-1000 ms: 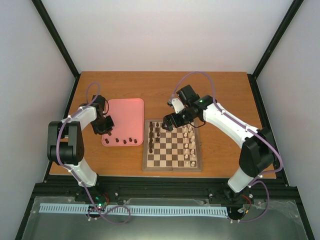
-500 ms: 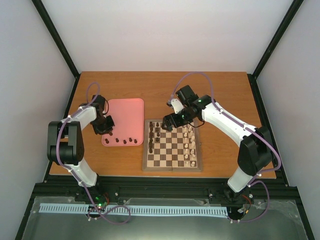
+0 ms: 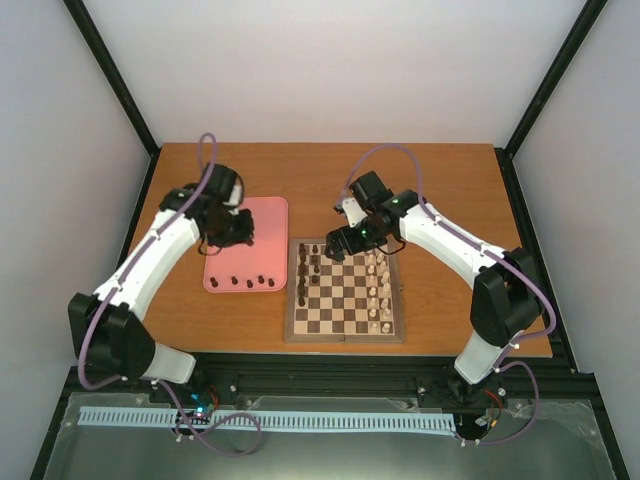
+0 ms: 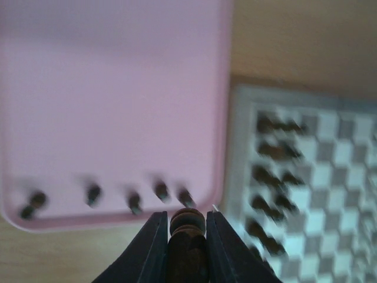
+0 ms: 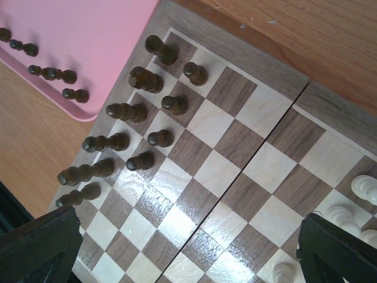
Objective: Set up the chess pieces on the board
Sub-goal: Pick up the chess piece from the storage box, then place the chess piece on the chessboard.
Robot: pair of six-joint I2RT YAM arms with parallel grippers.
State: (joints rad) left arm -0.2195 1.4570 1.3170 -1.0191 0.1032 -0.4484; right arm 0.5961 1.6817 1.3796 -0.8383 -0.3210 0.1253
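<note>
The left gripper (image 4: 187,219) is clenched on a dark brown chess piece (image 4: 187,233), whose rounded top pokes up between the two black fingers (image 4: 152,247). The gripper hangs above the pink tray (image 4: 118,88), over the tray's left half as seen from overhead. Along the tray's near edge lies a short row of loose dark pieces (image 4: 135,202), about five or six of them, blurred in the wrist view. Just beside the tray, to its right, sits the board (image 3: 292,315), a checkered wooden square with a light border. It rests on the orange-brown bench (image 3: 450,190).

The right gripper (image 5: 188,253) is spread wide and grasps nothing. Its dark fingers (image 5: 35,247) show only at the bottom corners of its own wrist view. It hovers over the far edge of the board. Below it, the set dark pieces (image 5: 125,111) stand in two lines along the board's left side, the side nearest the tray. There are six in the outer line and four in the inner line. Cream-white pieces (image 5: 365,190) stand along the opposite side of the board.
</note>
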